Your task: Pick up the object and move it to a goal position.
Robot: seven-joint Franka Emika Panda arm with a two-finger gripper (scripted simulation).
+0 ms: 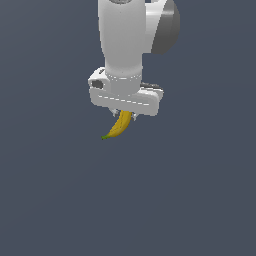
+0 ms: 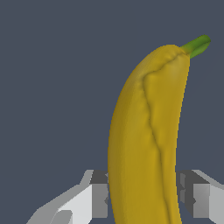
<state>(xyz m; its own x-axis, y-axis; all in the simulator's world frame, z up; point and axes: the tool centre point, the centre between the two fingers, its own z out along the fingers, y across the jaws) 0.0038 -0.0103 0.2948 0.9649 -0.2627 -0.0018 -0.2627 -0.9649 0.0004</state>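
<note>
I've got the banana [image 1: 120,126] clamped in the tool [image 1: 124,113], hanging stem-down below it, seemingly clear of the tabletop. Pickup looks done; carrying it to the goal remains, and I see no goal marker.

No legible text or markings.
</note>
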